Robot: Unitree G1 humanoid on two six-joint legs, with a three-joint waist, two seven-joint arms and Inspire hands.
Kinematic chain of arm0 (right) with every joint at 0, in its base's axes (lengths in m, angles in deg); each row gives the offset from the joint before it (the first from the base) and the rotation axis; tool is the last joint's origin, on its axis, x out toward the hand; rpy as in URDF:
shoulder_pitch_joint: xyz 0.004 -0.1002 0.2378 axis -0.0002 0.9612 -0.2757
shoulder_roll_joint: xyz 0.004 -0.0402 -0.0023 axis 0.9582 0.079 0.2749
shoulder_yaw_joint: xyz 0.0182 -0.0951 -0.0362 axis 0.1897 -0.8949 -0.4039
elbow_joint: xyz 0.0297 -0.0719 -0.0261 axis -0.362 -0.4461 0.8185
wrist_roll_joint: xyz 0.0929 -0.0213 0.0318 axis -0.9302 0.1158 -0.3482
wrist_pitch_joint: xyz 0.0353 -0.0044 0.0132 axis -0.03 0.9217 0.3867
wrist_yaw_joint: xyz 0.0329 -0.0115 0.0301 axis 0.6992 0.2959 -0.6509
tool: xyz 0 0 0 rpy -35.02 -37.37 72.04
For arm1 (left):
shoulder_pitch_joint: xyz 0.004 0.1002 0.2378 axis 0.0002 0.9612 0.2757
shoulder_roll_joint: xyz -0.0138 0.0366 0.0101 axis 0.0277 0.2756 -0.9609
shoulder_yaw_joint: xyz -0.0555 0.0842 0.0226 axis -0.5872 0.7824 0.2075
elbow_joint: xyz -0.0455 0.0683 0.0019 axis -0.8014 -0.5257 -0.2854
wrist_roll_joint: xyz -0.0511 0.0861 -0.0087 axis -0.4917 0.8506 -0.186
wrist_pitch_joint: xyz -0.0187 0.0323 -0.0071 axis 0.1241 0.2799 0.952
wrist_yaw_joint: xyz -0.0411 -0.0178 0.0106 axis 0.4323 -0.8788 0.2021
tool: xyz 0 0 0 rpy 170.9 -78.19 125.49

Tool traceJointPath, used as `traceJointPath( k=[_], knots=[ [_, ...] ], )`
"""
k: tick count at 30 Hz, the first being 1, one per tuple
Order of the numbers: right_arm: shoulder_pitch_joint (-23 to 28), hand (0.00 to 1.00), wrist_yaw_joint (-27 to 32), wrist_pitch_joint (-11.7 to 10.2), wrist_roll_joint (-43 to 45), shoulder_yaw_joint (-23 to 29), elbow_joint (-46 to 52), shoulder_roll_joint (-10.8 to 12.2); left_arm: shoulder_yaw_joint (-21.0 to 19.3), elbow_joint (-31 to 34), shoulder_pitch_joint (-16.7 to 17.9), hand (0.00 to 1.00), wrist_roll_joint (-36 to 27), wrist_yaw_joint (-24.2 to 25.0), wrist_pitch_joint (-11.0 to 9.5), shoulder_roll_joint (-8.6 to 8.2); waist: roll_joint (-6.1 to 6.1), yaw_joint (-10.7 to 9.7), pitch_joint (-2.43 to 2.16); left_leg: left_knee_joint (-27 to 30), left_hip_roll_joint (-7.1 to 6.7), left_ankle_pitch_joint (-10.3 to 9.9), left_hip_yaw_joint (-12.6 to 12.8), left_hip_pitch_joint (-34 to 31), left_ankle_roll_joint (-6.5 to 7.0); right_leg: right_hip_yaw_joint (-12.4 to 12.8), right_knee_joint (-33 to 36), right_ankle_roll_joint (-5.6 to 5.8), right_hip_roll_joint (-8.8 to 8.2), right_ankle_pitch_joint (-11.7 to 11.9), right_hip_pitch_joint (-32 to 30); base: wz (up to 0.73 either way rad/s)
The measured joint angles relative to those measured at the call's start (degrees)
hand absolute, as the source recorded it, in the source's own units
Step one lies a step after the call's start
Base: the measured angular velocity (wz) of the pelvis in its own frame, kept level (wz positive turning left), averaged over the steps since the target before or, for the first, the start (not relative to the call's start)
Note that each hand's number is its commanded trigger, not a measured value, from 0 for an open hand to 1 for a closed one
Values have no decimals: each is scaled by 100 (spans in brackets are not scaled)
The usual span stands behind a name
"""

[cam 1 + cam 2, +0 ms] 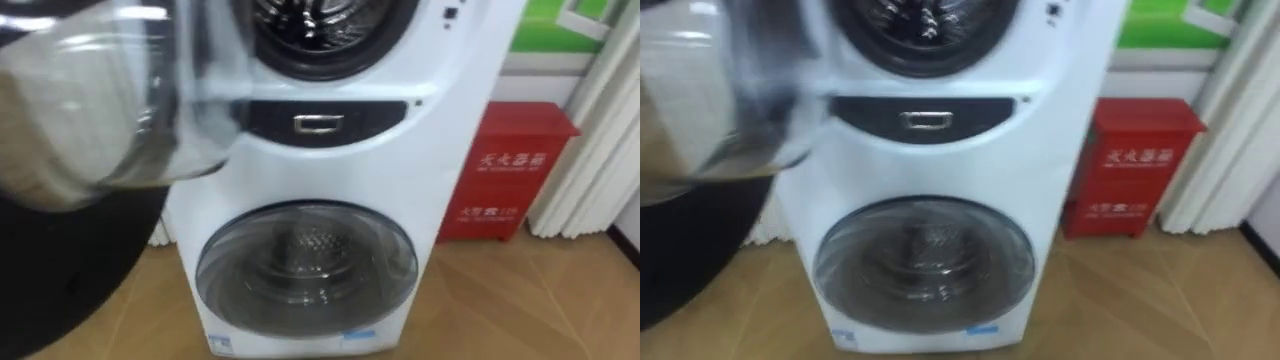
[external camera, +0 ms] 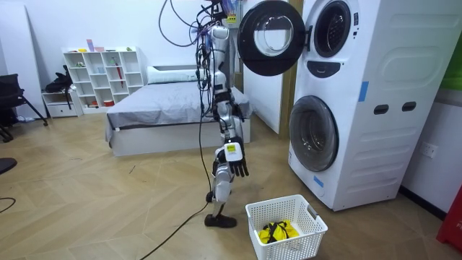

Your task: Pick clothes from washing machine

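Note:
I stand facing a white stacked washer [image 2: 361, 101]. The upper machine's round door [image 1: 90, 100] hangs open on my left, close to my head, and is seen in the room view as a dark ring [image 2: 268, 36]. Behind it is the upper drum opening [image 1: 330, 25], where bare metal shows. The lower machine's glass door [image 1: 305, 262] is closed. My right hand [image 2: 232, 166] hangs at my side with relaxed fingers and holds nothing. A white laundry basket [image 2: 285, 206] stands on the floor by my feet, with a yellow and black garment [image 2: 278, 231] in it.
A red cabinet [image 1: 510, 170] stands right of the washer, with a pale curtain [image 1: 600, 150] beyond it. Behind me are a bed [image 2: 166, 108] and a white cube shelf [image 2: 101, 76]. The floor is wood.

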Motion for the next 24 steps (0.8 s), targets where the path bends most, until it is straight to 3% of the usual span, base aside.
traceJointPath(
  k=[3,6,8,9,11,12,15,16,18,20,21,23,24],
  knots=[
    [20,0,-118,-19,115,141,-5,-56,-276,728,-221,0,18,-200,-63,153,111,-37,5,-61,38,57,-128,26,-103,-14,-62,-11,95,3,-11,-5],
    [85,0,-161,-25,228,474,39,-176,-560,1777,-367,0,6,-453,-78,455,220,-66,-34,-160,45,126,-279,14,-144,-138,-56,-47,129,10,0,8],
    [207,0,-154,-16,243,697,58,-279,-655,2693,-435,0,103,-639,-76,764,333,-57,-40,-208,41,148,-398,42,-160,-183,-59,-52,149,7,41,23],
    [231,0,-151,-12,248,714,58,-302,-658,2875,-457,0,161,-691,-80,870,322,-50,-45,-209,41,151,-422,43,-162,-189,-57,-52,152,6,47,15],
    [310,0,-179,18,254,812,88,-362,-760,3507,-613,0,403,-790,-57,1159,430,-45,-32,-192,28,157,-514,20,-158,-345,-59,-52,140,7,46,18],
    [321,0,-189,40,255,823,108,-354,-770,3579,-580,0,594,-785,-90,1208,439,-45,-20,-191,21,158,-563,12,-157,-364,-57,-52,137,6,50,24],
    [372,0,-289,76,367,929,117,-236,-975,4090,-681,0,830,-764,118,1247,433,-18,3,-109,12,163,-730,-100,-152,-382,-73,-52,136,6,50,29],
    [326,0,-330,77,441,952,116,-198,-1010,4286,-716,0,976,-766,183,1335,400,-15,-12,-101,3,164,-782,-163,-149,-385,-88,-52,136,6,33,25],
    [250,0,-394,76,491,957,84,-191,-1096,4518,-992,0,1023,-762,293,1461,370,13,-9,-57,-13,168,-850,-238,-144,-325,-150,-60,140,12,32,23],
    [114,0,-471,86,619,1008,27,-202,-1088,4606,-1751,0,1008,-759,330,1747,359,22,9,-13,-22,170,-919,-296,-140,-299,-154,-62,140,14,25,13],
    [90,0,-498,85,640,1006,30,-202,-1074,4653,-1909,0,1007,-757,327,1833,367,22,17,-14,-22,170,-918,-295,-140,-299,-155,-62,142,14,22,-5],
    [12,0,-548,80,676,994,40,-221,-942,4710,-2510,0,925,-750,293,2075,430,-44,60,-28,-30,170,-917,-260,-139,-281,-154,-62,140,14,42,-6],
    [1,0,-547,88,672,992,47,-228,-898,4711,-2603,0,856,-739,284,2111,468,-69,86,-35,-36,171,-917,-242,-139,-275,-156,-62,138,13,56,-8]
  ],
)
